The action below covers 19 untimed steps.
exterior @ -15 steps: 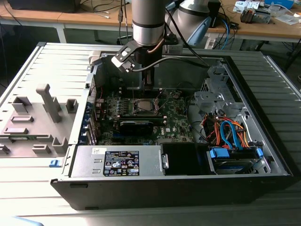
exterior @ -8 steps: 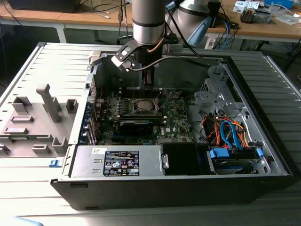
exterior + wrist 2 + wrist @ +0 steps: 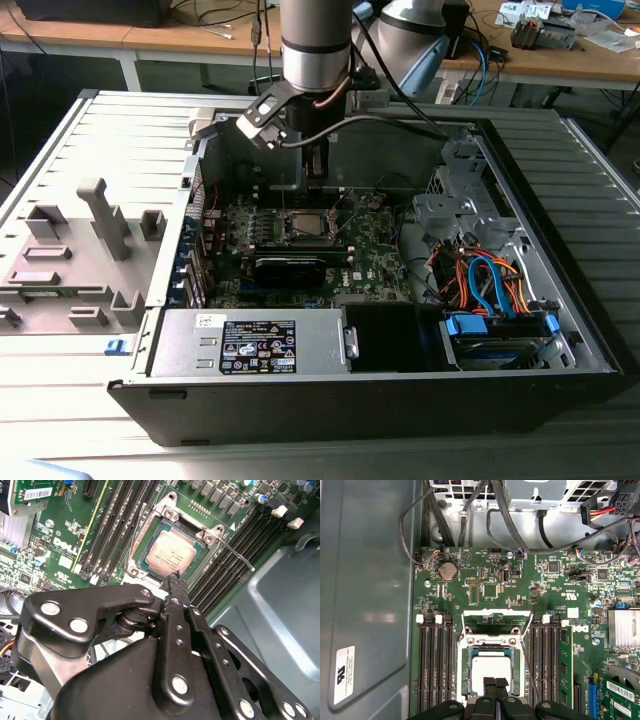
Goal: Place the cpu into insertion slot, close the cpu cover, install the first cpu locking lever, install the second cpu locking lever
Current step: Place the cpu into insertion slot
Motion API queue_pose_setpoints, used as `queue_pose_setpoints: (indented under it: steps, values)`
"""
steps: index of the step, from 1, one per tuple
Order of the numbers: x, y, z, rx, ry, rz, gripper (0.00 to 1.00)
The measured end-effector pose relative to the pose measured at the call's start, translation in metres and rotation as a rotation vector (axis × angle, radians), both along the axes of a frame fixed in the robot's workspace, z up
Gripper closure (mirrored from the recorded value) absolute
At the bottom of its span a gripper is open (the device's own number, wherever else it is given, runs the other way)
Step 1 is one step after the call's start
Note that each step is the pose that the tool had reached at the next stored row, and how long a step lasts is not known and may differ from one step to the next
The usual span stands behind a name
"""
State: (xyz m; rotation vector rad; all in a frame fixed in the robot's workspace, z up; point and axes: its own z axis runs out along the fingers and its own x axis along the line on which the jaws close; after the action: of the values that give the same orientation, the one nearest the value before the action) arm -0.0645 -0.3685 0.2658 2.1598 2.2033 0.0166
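One step looked done: the cpu (image 3: 491, 672) sat in the insertion slot (image 3: 466, 675). Our gripper (image 3: 495, 682), jaws pinched together and empty, hovered beside it; the raised cpu cover (image 3: 496, 613), we judged, needed pushing down.

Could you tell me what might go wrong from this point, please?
The gripper, shut, hangs at the edge of the cpu; a slip could scrape it or shift it in the insertion slot. The thin locking lever juts over the memory slots and could be bent if knocked.
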Motion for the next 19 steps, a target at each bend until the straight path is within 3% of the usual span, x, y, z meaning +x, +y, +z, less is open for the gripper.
queue_pose_setpoints:
  steps: [19]
  values:
    - [0.0000,0.0000,0.0104,0.0001,0.0000,0.000,0.89]
